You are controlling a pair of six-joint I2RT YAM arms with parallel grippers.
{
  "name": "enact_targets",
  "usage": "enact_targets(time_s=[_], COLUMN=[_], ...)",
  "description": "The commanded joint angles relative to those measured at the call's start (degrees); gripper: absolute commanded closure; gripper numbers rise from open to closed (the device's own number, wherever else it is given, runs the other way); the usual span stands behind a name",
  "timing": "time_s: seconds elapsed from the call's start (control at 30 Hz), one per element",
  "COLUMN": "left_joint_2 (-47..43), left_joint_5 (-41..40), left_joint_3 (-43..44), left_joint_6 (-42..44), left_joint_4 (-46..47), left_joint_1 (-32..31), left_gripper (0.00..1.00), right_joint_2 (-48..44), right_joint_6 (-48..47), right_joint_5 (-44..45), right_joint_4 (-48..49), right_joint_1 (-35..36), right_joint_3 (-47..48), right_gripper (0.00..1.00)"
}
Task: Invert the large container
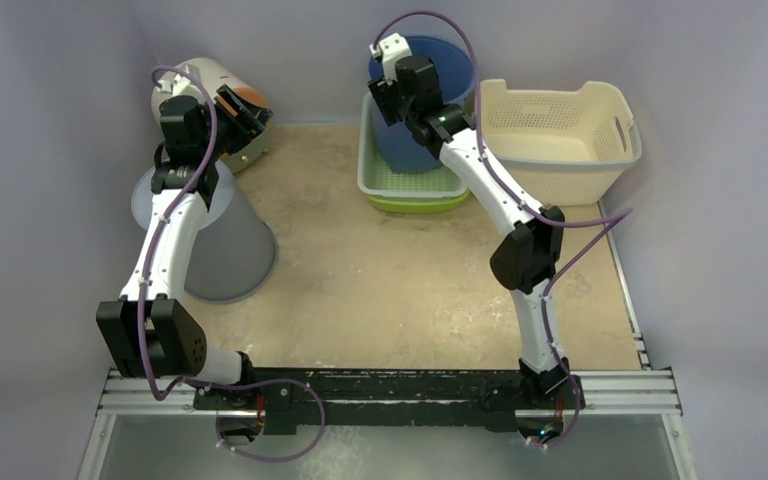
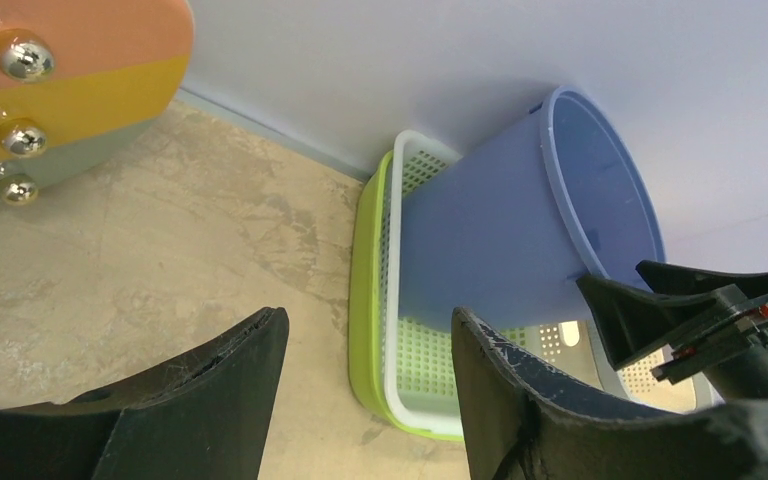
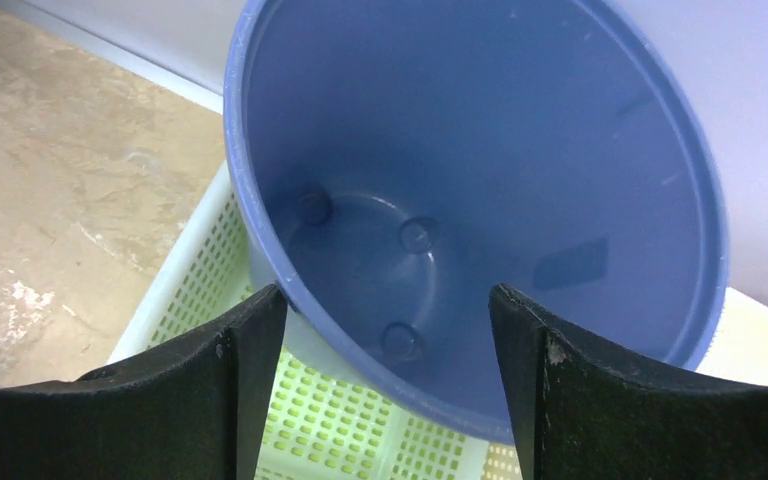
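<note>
Nearest from above, left arm's elbow (image 1: 150,335); beyond, right gripper (image 1: 385,100) over blue bucket (image 1: 455,65), upright in green tray (image 1: 410,203). Left wrist: left gripper (image 2: 370,335) spread, empty, idle. Right wrist: fingers (image 3: 210,390) parted above near rim, apparently readying a tipping grasp.

No writing, label, brand or number can be read in any view. A dark rectangular patch (image 3: 570,265) inside the blue container (image 3: 440,150) shows nothing legible.
</note>
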Motion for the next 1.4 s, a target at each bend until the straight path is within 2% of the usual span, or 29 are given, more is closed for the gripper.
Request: enact_targets(time_s=[0.0, 0.13, 0.23, 0.37, 0.47, 0.7, 1.1, 1.37], left_joint_2=[0.0, 0.0, -0.1, -0.1, -0.1, -0.8, -1.8, -2.6], left_joint_5=[0.4, 0.5, 0.5, 0.5, 0.5, -0.3, -2.5, -4.3], left_joint_3=[0.5, -0.2, -0.8, -0.8, -1.0, -2.6, -6.5, -8.8], left_joint_6=[2.3, 2.4, 2.5, 2.6, 3.0, 4.2, 6.5, 7.8], left_joint_4=[1.0, 0.9, 0.8, 0.8, 0.5, -0.2, -2.1, -3.2], left_joint_1=[-0.3, -0.3, -0.3, -0.3, -0.3, -0.3, 1.1, 3.9], left_gripper=[0.39, 0.39, 0.39, 0.39, 0.39, 0.39, 0.39, 0.39], right_joint_2=[1.3, 1.5, 1.8, 1.6, 0.8, -3.6, -12.7, -19.7], right_joint_6=[1.1, 1.1, 1.6, 3.2, 3.6, 5.9, 19.1, 27.2], right_joint_5=[-1.1, -4.2, -6.0, -6.1, -5.1, -6.4, -23.4, -31.1], right_joint_4=[1.8, 2.0, 1.3, 0.8, 1.1, 2.7, 1.0, 1.6], right_joint_1=[-2.8, -3.7, -3.8, -3.7, -3.7, -4.4, -5.1, -4.7], right_joint_3=[1.0, -0.3, -0.9, -1.7, -1.9, -1.0, 3.6, -0.6], right_gripper=[0.25, 0.27, 0.37, 0.85, 1.00, 1.00, 1.00, 1.00])
